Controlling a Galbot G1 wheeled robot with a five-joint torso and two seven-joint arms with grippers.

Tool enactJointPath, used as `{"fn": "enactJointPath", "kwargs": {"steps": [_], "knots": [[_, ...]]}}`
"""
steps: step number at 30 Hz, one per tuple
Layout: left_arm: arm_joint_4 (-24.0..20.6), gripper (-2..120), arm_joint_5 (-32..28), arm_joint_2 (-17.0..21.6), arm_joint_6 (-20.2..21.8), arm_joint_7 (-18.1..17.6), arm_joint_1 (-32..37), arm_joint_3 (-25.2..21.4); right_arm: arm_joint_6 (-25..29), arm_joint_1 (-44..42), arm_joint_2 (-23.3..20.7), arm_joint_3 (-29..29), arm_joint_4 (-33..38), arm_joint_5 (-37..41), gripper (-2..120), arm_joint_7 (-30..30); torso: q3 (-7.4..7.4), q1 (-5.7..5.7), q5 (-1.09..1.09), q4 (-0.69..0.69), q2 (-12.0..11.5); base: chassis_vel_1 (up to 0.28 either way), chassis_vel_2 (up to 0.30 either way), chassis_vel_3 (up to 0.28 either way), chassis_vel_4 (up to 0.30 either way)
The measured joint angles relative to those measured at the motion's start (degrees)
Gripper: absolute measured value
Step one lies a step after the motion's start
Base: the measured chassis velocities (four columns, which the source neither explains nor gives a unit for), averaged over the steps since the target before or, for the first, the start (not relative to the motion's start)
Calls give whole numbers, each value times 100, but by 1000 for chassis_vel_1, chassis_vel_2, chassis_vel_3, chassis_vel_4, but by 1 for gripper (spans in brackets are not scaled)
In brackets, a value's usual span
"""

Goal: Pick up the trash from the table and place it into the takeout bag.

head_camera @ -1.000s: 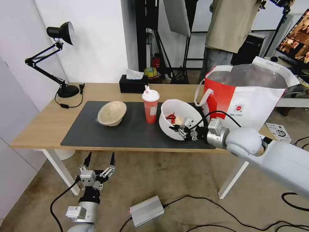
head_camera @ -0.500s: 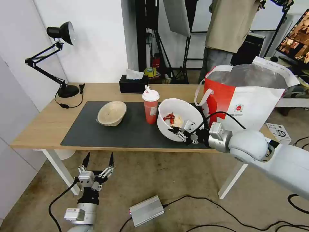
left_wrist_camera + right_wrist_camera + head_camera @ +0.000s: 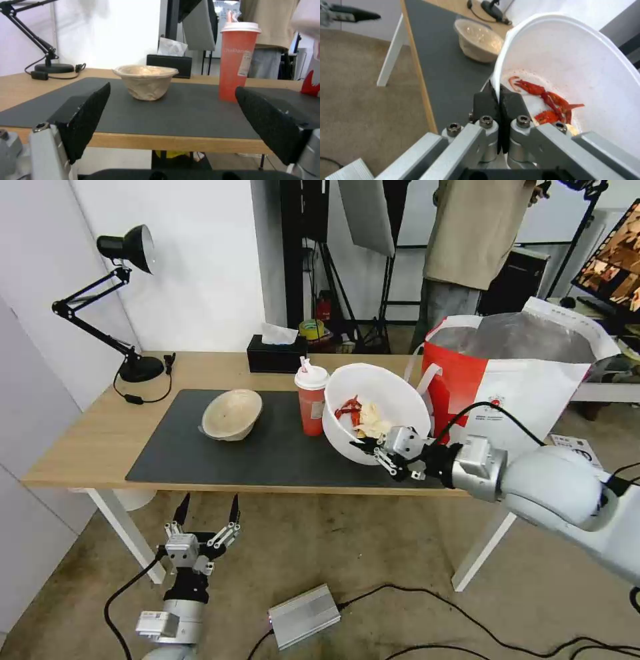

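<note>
My right gripper (image 3: 371,449) (image 3: 496,91) is shut on the near rim of the wide white bowl (image 3: 393,393) (image 3: 573,62). The bowl hangs tilted above the dark mat, red and pale food scraps inside. Left of it stands the red drink cup (image 3: 311,400) (image 3: 238,60) with a white lid. The beige bowl (image 3: 231,414) (image 3: 145,81) (image 3: 480,43) lies further left on the mat. The red-and-white takeout bag (image 3: 520,380) stands open at the table's (image 3: 80,440) right end. My left gripper (image 3: 203,520) (image 3: 173,120) waits open, below and in front of the table's front edge.
A black tissue box (image 3: 276,357) (image 3: 169,65) sits at the table's back edge. A black desk lamp (image 3: 113,293) stands at the back left. On the floor lie a silver box (image 3: 303,617) and cables. A person stands behind the bag.
The right gripper has lifted the white bowl off the mat, up and slightly right toward the bag, tilting it more. The left arm has stayed put.
</note>
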Motion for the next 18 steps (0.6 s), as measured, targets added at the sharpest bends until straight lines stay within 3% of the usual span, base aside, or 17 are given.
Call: {"fn": "enactJointPath", "kwargs": {"steps": [3, 7, 11, 18], "knots": [[-1, 100, 3, 16, -16, 8, 21, 3, 30, -277, -96, 348, 147, 9, 0, -35, 0, 0, 0, 2, 0, 0, 0, 0, 0], [23, 100, 10, 65, -56, 57, 37, 21, 176, -1257, -382, 1511, 378, 19, 0, -123, 0, 0, 0, 0, 0, 0, 0, 0, 0], [29, 100, 17, 89, -64, 126, 46, 35, 345, -1730, -599, 2014, 471, 18, 0, -124, 0, 0, 0, 0, 0, 0, 0, 0, 0], [19, 100, 97, 105, -64, 136, 71, 76, 410, -1706, -691, 2252, 490, 103, 0, -26, 0, 0, -1, 1, 0, 0, 0, 0, 0]]}}
